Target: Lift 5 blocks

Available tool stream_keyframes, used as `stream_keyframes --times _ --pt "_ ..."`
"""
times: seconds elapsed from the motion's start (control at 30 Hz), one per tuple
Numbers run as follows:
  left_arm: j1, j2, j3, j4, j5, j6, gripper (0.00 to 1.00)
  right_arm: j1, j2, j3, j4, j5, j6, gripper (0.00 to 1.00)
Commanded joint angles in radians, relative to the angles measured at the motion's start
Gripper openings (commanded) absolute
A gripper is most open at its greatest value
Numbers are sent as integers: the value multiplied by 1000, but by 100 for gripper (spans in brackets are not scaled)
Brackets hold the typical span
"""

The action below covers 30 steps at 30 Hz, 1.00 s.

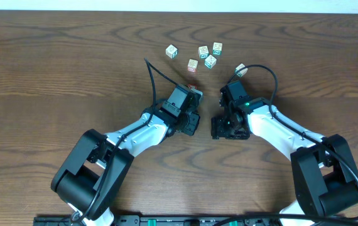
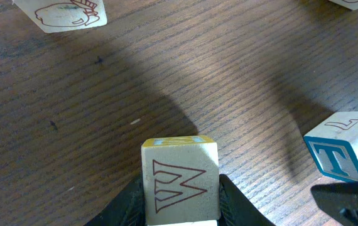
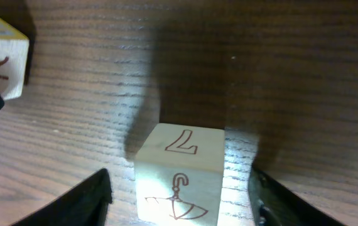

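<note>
Dark wood-grain table (image 1: 53, 63) with small blocks (image 1: 210, 61) lying on it.
Four sit clustered toward the far edge; a lone block (image 1: 171, 51) rests to their left, another block (image 1: 241, 70) to their right.

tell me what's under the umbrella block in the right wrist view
Bare wooden table surrounds the umbrella block, and a dark shadow lies behind it. The block's bottom is cut off by the picture's edge, so nothing directly beneath it can be seen.
</note>
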Motion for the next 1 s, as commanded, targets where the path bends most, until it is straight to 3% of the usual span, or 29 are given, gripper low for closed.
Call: stream_keyframes --times 0.0,0.43,0.67,0.97 --pt "16 63 -52 -57 -66 -20 27 7 19 -14 -8 185 -3 70" --pt "16 63 -52 -41 -67 -20 27 -8 -92 87 -178 189 -46 68" --pt "15 63 -52 -49 -64 -22 27 -142 -246 116 -177 189 -94 75" --pt "7 62 -52 -103 -50 -122 23 -414 -187 116 -81 115 -238 46"
